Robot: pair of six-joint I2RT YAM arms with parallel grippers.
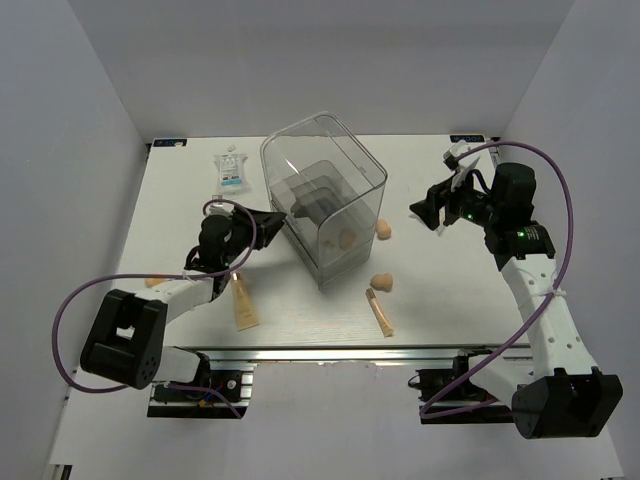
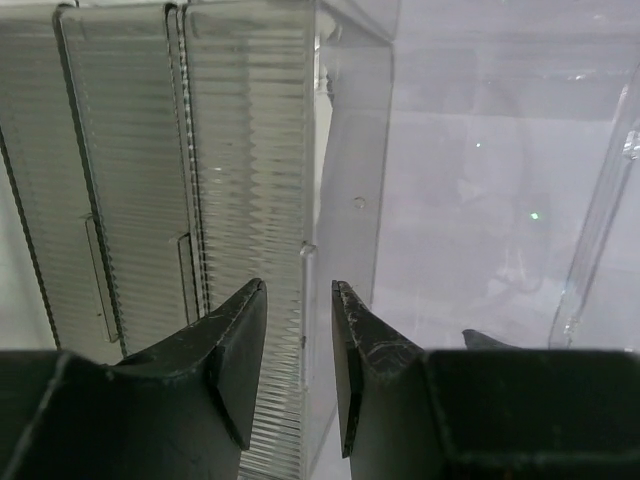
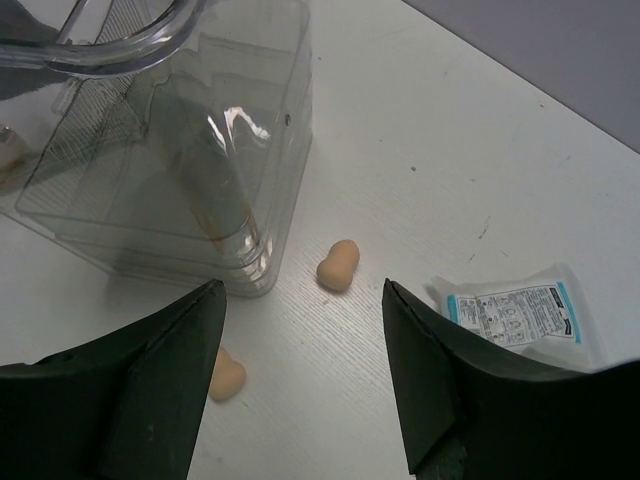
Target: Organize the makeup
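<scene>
The makeup lies around a clear plastic box (image 1: 325, 195). Two beige tubes lie at the front, one on the left (image 1: 243, 303) and one on the right (image 1: 379, 311). Peach sponges lie right of the box (image 1: 382, 230), in front of it (image 1: 381, 283) and far left (image 1: 155, 282). A white-and-blue packet (image 1: 231, 172) lies at the back left; another (image 3: 520, 312) shows in the right wrist view. My left gripper (image 1: 277, 216) is narrowly open, its fingers either side of the box's wall edge (image 2: 310, 250). My right gripper (image 1: 425, 212) is wide open and empty above a sponge (image 3: 338, 266).
The box has ribbed drawer fronts (image 2: 130, 180) and a dark reflection of my left gripper inside. The white table (image 1: 450, 290) ends in a metal rail at the front. Grey walls close in the back and both sides.
</scene>
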